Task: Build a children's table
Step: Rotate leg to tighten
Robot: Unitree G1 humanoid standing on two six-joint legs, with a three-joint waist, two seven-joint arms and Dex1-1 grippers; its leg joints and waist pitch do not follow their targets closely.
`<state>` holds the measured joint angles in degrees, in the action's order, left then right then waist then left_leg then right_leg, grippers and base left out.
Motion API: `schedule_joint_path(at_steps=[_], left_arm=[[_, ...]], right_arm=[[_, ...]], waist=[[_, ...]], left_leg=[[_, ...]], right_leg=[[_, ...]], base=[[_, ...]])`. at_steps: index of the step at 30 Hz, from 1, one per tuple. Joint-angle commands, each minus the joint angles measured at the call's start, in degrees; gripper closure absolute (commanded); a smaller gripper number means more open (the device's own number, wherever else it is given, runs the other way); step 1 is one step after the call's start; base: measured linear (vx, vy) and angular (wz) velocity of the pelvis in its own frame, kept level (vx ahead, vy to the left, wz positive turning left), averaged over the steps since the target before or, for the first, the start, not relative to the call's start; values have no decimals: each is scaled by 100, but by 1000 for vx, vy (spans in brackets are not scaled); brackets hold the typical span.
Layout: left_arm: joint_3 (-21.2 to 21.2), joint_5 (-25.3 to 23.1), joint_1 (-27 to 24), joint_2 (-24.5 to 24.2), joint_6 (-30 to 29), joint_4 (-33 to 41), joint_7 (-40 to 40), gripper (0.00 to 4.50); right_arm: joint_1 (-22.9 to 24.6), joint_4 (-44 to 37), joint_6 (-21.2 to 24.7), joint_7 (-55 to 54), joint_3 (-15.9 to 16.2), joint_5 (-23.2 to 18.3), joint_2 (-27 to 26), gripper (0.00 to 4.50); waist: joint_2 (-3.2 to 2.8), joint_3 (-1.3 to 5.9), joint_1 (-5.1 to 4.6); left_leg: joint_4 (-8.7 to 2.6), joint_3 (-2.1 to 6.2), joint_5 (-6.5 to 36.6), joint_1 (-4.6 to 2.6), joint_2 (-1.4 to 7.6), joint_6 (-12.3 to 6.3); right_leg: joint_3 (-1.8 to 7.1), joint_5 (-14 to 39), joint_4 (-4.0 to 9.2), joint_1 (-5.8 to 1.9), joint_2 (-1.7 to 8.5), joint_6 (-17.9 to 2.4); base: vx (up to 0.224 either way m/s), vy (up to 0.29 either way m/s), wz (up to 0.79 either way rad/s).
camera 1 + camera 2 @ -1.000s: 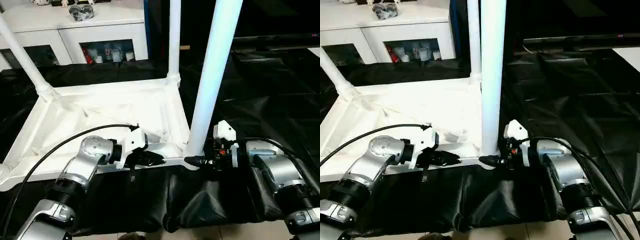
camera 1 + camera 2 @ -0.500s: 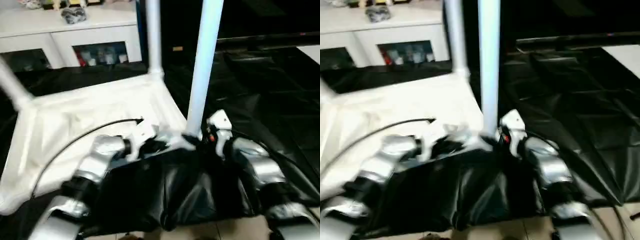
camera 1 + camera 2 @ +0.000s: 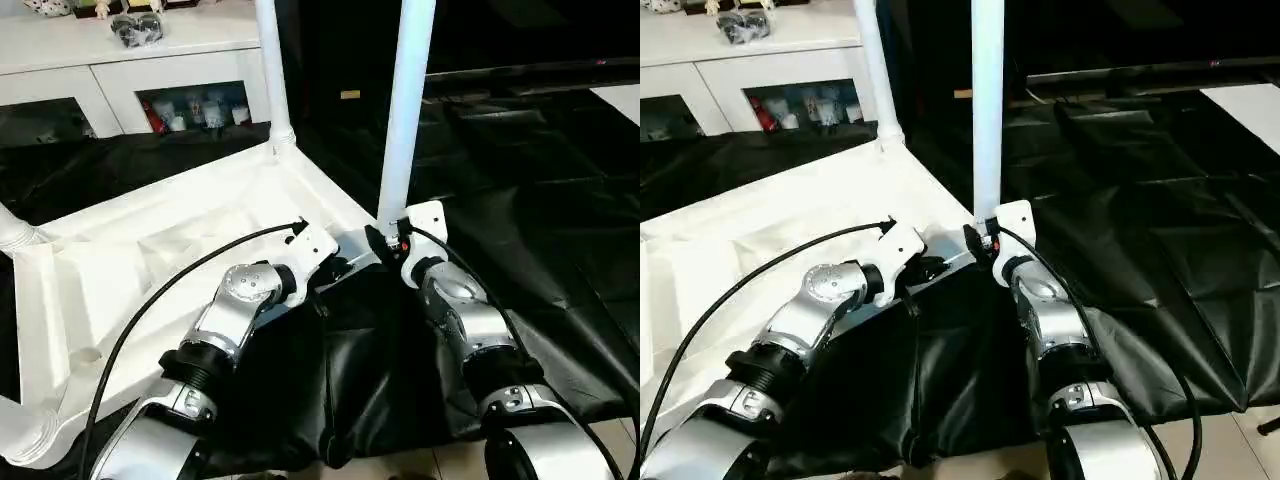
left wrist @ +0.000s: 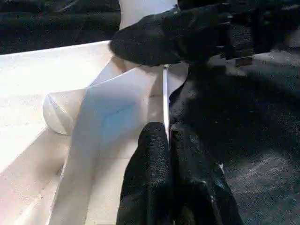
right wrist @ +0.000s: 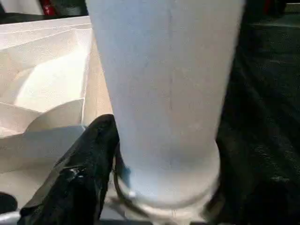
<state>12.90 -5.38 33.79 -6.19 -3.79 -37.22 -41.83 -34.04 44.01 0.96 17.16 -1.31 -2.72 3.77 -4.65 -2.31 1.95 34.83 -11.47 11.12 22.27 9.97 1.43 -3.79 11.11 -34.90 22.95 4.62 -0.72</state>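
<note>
Risk closest in: left gripper (image 3: pixel 335 268), fingers (image 4: pixel 154 178) pressed together, apparently pinching the thin edge of the tabletop (image 3: pixel 120 270) rim. Not much plastic in that grip, so liable to slip off under any sideways pull, leaving the tabletop free to skid across the black sheet (image 3: pixel 560 200).

Just beside it, right gripper (image 3: pixel 388 243), fingers (image 5: pixel 79 178) clamped around the base of the near leg (image 3: pixel 405 100), right above the corner socket (image 5: pixel 168 197). Cannot tell whether fully seated in the socket. Judged hazards here: pushing off-axis and jamming the taper crooked; levering the long tube from so low a hold and prying the corner upward; letting go too soon and tipping a loose leg toward the robot or out over the sheet.

Tabletop itself lies upside down on the sheet, ribbed underside up, turned at an angle to the robot. Slick sheet underneath, hence likely to slide or rotate if the two arms pull against each other.

Further back, far leg (image 3: pixel 270 70) upright in its corner, another leg (image 3: pixel 15 235) standing at the left edge. Could be shaken loose by any jolt to the tabletop, if not pressed home.

Beyond, white cabinet (image 3: pixel 100 60), well apart from the work.
</note>
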Motion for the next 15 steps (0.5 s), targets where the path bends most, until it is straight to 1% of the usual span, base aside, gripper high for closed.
schedule_joint_path(at_steps=[1, 3, 5, 6, 7, 9, 10, 11, 12, 14, 15], left_arm=[[160, 284, 53, 145, 364, 373, -407, 450], [112, 339, 12, 8, 416, 425, -570, 450], [89, 384, -24, -99, 435, 481, -716, 450], [81, 409, -47, -162, 456, 516, -805, 450], [84, 453, -83, -236, 443, 576, -945, 450], [92, 504, -133, -336, 472, 649, -1130, 450], [95, 526, -151, -371, 485, 675, -1202, 450], [90, 572, -195, -477, 481, 741, -1402, 450], [86, 612, -217, -526, 485, 772, -1517, 450], [82, 680, -251, -590, 463, 831, -1678, 450], [91, 731, -282, -638, 445, 890, -1797, 450]], right_arm=[[-32, 71, -4, 255, 155, -39, -71, 95], [23, -38, -37, 446, 175, -43, 117, 75], [78, -159, -39, 685, 181, -81, 248, 69], [116, -239, -50, 852, 187, -101, 325, 52], [165, -345, -45, 1086, 227, -118, 436, 42], [231, -480, -59, 1384, 301, -108, 599, 33], [254, -526, -62, 1494, 329, -104, 659, 22], [344, -717, 3, 2005, 453, -135, 879, 10], [397, -819, 14, 2283, 546, -135, 1002, 3], [469, -954, 12, 2659, 672, -150, 1156, 3], [526, -1078, 18, 2924, 758, -172, 1259, 3]], waist=[[73, 381, 20], [65, 382, 42], [56, 380, 64], [62, 381, 76], [37, 378, 79], [63, 382, 90], [54, 384, 103], [61, 385, 112], [65, 375, 122], [63, 376, 150], [63, 365, 150]], left_leg=[[-386, 178, 759, -106, 327, -557], [-377, 169, 753, -110, 327, -574], [-381, 170, 732, -110, 337, -579], [-379, 172, 722, -99, 339, -601], [-377, 172, 726, -101, 338, -603], [-367, 166, 685, -86, 334, -638], [-366, 167, 691, -90, 337, -643], [-358, 160, 717, -91, 329, -660], [-360, 157, 725, -86, 346, -679], [-356, 154, 798, -99, 350, -672], [-366, 159, 824, -87, 351, -664]], right_leg=[[248, 470, 381, -291, 425, -1462], [249, 459, 378, -288, 427, -1476], [247, 437, 369, -287, 422, -1472], [246, 391, 362, -295, 425, -1470], [244, 378, 359, -291, 419, -1464], [240, 291, 343, -305, 414, -1475], [240, 300, 344, -303, 417, -1474], [233, 314, 346, -304, 406, -1481], [240, 340, 350, -297, 411, -1483], [239, 454, 358, -290, 413, -1469], [236, 519, 360, -290, 410, -1459]], base=[[0, 0, 0], [0, 0, 0], [0, 0, 0], [0, 0, 0], [0, 0, 0], [0, 0, 0], [0, 0, 0], [0, 0, 0], [0, 0, 0], [0, 0, 0], [0, 0, 0]])
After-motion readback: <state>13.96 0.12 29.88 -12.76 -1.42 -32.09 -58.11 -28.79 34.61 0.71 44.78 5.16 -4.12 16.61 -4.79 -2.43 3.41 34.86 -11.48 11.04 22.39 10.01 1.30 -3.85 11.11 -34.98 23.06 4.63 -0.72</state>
